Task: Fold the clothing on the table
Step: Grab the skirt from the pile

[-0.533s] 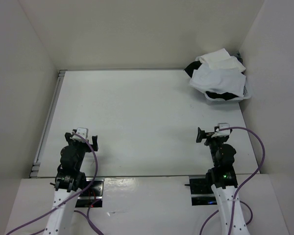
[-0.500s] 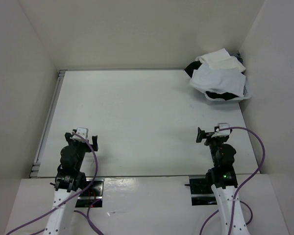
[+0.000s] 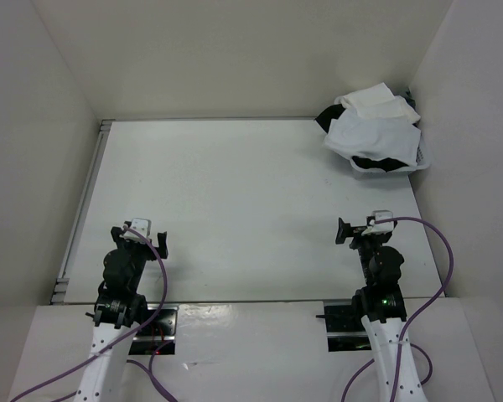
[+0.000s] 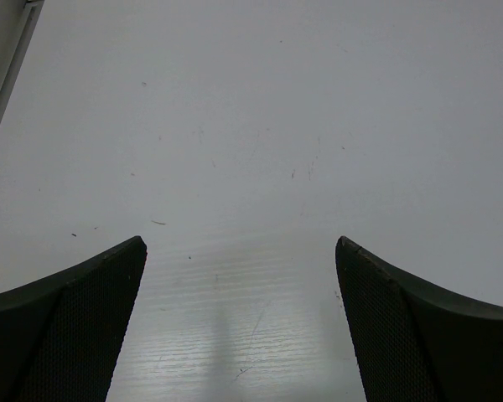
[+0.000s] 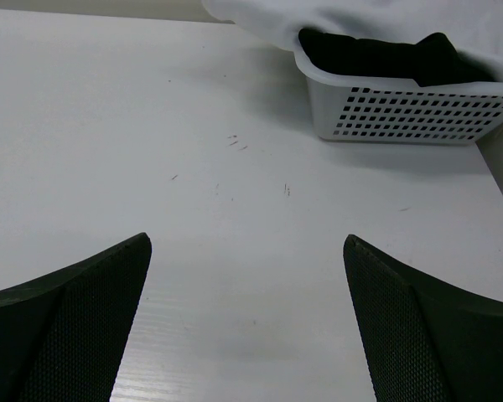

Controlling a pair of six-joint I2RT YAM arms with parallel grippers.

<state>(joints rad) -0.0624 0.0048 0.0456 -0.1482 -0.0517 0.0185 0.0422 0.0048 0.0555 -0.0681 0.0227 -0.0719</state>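
Right claw (image 5: pixel 245 240) agape over table (image 5: pixel 151 126)

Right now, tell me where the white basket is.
In the top view the basket stands at the table's far right corner, by the right wall, heaped with white and black garments; it lies ahead of the right gripper.

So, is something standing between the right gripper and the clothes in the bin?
Nothing visible: only table lies between the open right gripper and the bin holding the clothes at the far right corner.
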